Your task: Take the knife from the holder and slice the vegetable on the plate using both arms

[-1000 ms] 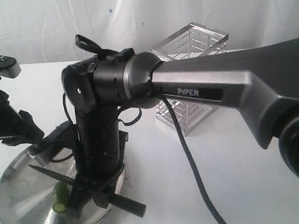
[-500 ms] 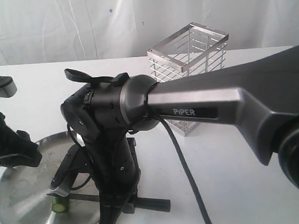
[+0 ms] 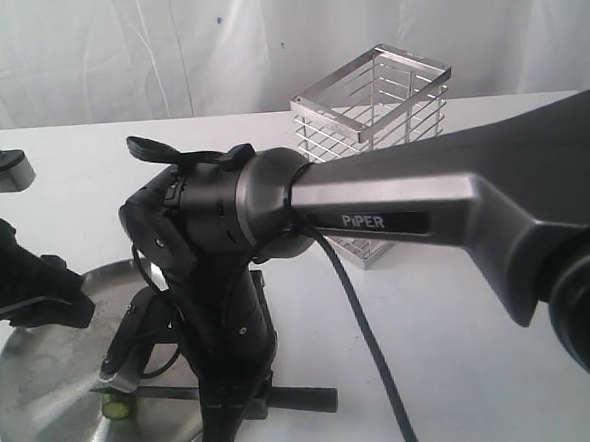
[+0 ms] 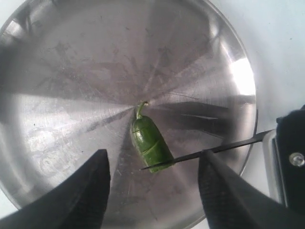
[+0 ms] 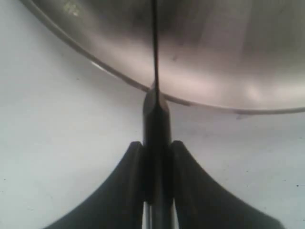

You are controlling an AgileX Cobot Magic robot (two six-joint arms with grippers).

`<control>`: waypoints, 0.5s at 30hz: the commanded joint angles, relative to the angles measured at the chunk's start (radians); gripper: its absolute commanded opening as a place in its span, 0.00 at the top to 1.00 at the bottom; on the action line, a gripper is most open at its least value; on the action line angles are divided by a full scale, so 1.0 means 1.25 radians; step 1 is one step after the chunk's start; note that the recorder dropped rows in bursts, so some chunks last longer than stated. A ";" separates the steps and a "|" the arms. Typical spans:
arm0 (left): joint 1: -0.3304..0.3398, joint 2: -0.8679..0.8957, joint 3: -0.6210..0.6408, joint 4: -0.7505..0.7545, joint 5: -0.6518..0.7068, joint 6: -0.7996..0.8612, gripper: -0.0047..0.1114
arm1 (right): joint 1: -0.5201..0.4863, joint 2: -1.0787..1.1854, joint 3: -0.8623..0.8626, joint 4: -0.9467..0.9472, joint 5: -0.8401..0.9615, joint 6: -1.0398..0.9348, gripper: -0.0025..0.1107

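Note:
The vegetable (image 4: 150,143), a short green piece with a curled stem, lies near the middle of the steel plate (image 4: 71,71). The knife (image 4: 209,150) has its thin black blade lying across the vegetable's cut end. My right gripper (image 5: 157,157) is shut on the knife's black handle (image 5: 156,124), just outside the plate's rim (image 5: 214,102). My left gripper (image 4: 155,191) hangs open above the plate, the vegetable ahead of its fingertips and apart from them. In the exterior view the vegetable (image 3: 114,403) sits under the blade (image 3: 165,392), with my left gripper (image 3: 64,300) over the plate's left side.
The wire holder (image 3: 377,166) stands at the back of the white table, with nothing in it that I can see. The right arm's big grey link (image 3: 454,191) crosses the middle of the exterior view. The plate (image 3: 38,437) sits at the table's front left.
The right wrist has swung down and brought the blade level onto the vegetable. The left gripper is still at the left, apart from the vegetable. Little has moved in the last half second.

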 commanded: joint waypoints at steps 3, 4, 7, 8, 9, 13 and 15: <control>0.001 -0.011 0.005 -0.025 0.009 -0.005 0.45 | 0.004 -0.006 0.001 -0.039 0.002 -0.023 0.95; 0.001 -0.011 0.005 -0.028 0.009 -0.005 0.45 | 0.007 -0.006 -0.001 -0.041 0.002 -0.025 0.95; 0.001 -0.011 0.005 -0.028 0.009 -0.005 0.45 | 0.014 -0.006 -0.006 -0.048 -0.005 -0.029 0.95; 0.001 -0.011 0.005 -0.028 0.009 -0.005 0.45 | 0.016 -0.006 -0.006 -0.048 -0.012 -0.029 0.95; 0.001 -0.011 0.005 -0.028 0.009 -0.005 0.45 | 0.018 -0.006 -0.006 -0.048 -0.017 -0.033 0.95; 0.001 -0.011 0.009 -0.028 0.010 -0.005 0.45 | 0.023 -0.004 -0.006 -0.050 -0.030 -0.039 0.95; 0.001 -0.011 0.016 -0.028 0.008 -0.005 0.45 | 0.023 -0.004 -0.006 -0.050 -0.032 -0.039 0.95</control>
